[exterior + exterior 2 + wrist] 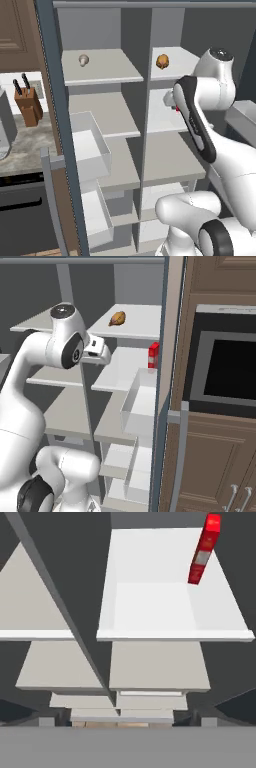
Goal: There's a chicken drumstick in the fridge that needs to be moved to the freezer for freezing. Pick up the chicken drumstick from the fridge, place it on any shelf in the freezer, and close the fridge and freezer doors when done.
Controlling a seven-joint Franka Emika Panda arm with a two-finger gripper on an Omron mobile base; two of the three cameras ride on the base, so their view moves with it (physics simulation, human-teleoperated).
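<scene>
Upper right shelf: the chicken drumstick (162,61) lies alone on the top shelf of the fridge (172,165), well clear of the shelf edges.
Freezer side: the freezer (102,107) stands open to the left of the central divider; a pale mushroom-like knob (83,60) sits on its top shelf.
Tool position: the gripper (100,351) hangs one level below the drumstick, in front of the second fridge shelf, near the red bottle (153,355).
Tool state: cannot tell — the fingertips are not resolved from any camera.
Risk 1: a straight rise toward the drumstick likely strikes the front lip of the top shelf — the hand sits beneath it.
Risk 2: a sideways swing at this height may topple the red bottle.
Risk 3: the rounded drumstick may roll back if the fingers close off-centre.
Doors: both open; closing is not yet due.
</scene>
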